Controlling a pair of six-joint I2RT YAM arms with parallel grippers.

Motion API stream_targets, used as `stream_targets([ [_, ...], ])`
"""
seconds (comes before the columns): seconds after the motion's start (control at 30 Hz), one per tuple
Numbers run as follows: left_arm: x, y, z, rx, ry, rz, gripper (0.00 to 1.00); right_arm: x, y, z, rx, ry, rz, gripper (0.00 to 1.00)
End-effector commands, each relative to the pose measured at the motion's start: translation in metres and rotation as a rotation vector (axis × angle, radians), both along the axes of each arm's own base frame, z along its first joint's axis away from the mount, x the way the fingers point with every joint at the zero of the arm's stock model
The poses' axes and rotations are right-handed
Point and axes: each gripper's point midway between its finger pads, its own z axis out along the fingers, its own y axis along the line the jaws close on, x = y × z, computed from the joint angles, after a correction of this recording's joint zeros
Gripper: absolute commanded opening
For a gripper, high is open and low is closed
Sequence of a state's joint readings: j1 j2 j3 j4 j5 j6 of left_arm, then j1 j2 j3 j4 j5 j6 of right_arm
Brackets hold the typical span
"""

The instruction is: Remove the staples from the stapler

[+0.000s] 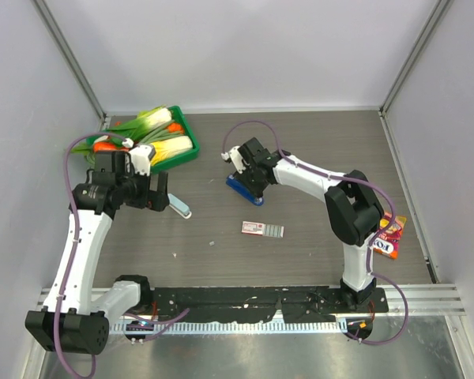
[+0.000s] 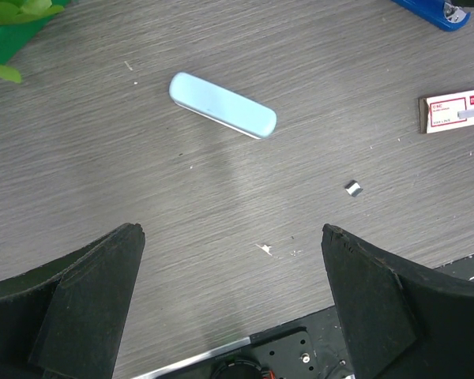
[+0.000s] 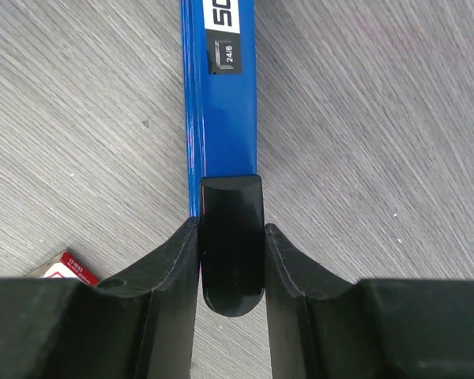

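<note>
The dark-blue stapler (image 1: 243,189) lies on the table at centre, under my right gripper (image 1: 251,170). In the right wrist view the stapler (image 3: 221,103) runs away from me, and my right gripper (image 3: 231,237) is shut on its black end cap (image 3: 231,245). Its corner also shows in the left wrist view (image 2: 434,12). My left gripper (image 1: 159,193) hangs open and empty above the table at the left; both its fingers (image 2: 87,300) stand wide apart over bare table.
A pale-blue oblong (image 1: 181,208) lies beside the left gripper, also in the left wrist view (image 2: 221,105). A pink-and-white small box (image 1: 261,230) lies at mid-table. A green tray of toy vegetables (image 1: 154,138) stands back left. A snack packet (image 1: 389,235) lies right. A small metal bit (image 2: 353,188) lies loose.
</note>
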State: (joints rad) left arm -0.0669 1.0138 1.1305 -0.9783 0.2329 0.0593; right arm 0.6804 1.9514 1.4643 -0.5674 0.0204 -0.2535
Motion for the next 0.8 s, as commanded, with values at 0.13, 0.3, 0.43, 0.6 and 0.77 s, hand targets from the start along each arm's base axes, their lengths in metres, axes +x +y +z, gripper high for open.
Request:
stream_targets([
  [0.13, 0.008, -0.015, -0.006, -0.025, 0.002, -0.047, 1.00, -0.014, 0.026, 0.010, 0.172, 0.071, -0.059, 0.01],
  [0.3, 0.021, -0.023, -0.007, -0.015, -0.043, -0.030, 1.00, -0.003, 0.059, 0.071, 0.490, -0.026, -0.169, 0.01],
  [0.43, 0.019, -0.047, -0.014, -0.073, -0.024, -0.070, 1.00, -0.019, 0.075, 0.113, 0.805, -0.023, -0.262, 0.01],
  [0.6, 0.012, -0.074, -0.027, -0.065, -0.014, -0.202, 1.00, -0.043, 0.084, 0.144, 1.044, 0.010, -0.322, 0.01],
  [0.77, 0.000, -0.101, -0.041, -0.105, 0.037, -0.322, 1.00, -0.069, 0.089, 0.156, 1.160, -0.025, -0.358, 0.01],
])
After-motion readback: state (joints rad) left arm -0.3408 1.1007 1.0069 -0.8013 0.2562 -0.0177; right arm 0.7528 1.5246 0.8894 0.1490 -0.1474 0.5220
